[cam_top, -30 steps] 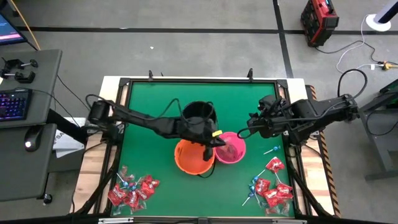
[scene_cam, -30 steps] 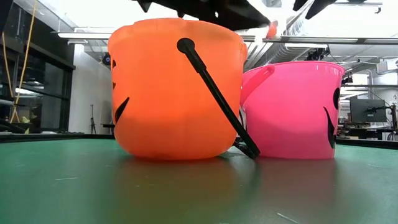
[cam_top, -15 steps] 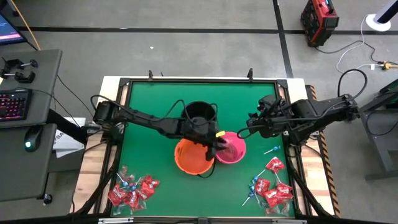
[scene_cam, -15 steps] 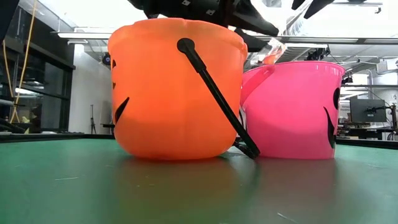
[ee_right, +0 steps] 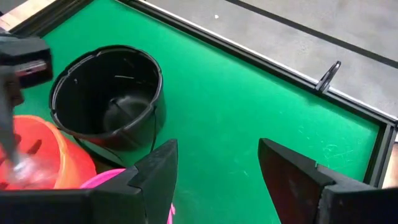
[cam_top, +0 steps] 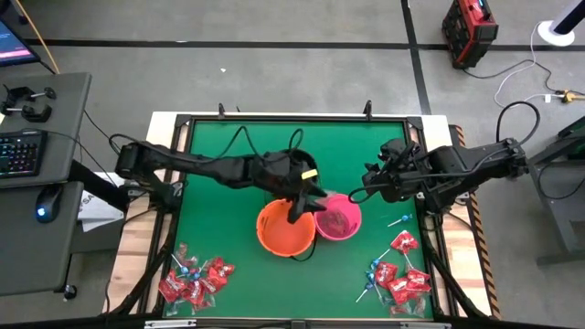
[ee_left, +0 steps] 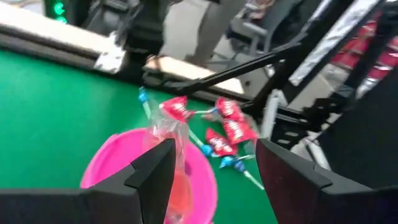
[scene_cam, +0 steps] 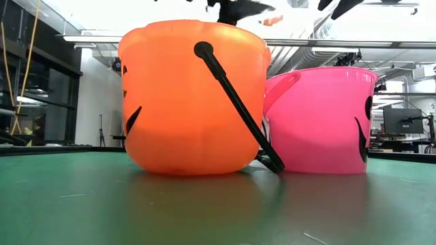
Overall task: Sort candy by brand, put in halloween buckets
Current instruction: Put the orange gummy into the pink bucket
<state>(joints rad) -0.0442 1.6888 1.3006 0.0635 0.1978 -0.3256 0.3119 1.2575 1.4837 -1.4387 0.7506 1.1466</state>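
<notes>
My left gripper [cam_top: 304, 203] hangs open over the place where the orange bucket [cam_top: 281, 230] and the pink bucket [cam_top: 339, 219] touch. A clear-wrapped candy with orange contents [ee_left: 169, 134] shows against one of its fingertips, above the pink bucket [ee_left: 118, 168]. The black bucket [ee_right: 106, 93] stands behind them, partly under my left arm. Both front buckets rest on their bases on the green mat. My right gripper [cam_top: 366, 189] waits open in the air to the right of the pink bucket, holding nothing. My left gripper's jaws stand partly apart. The clear wrapper's upper end [ee_left: 165, 124] lies right at one fingertip [ee_left: 155, 163] and trails down from it. I cannot tell whether it still clings to the finger or is free.
Piles of red packets and blue lollipops lie at the near left [cam_top: 194, 279] and near right [cam_top: 398, 274] of the mat. One lollipop [cam_top: 399, 221] lies apart by the right edge. A black frame [cam_top: 292, 119] rims the mat.
My left gripper has opened, risen and drawn back toward the far edge, from over the pink bucket's rim. In the low view the orange candy dipped to the pink bucket's rim half a second ago and now shows higher, up beside the gripper.
</notes>
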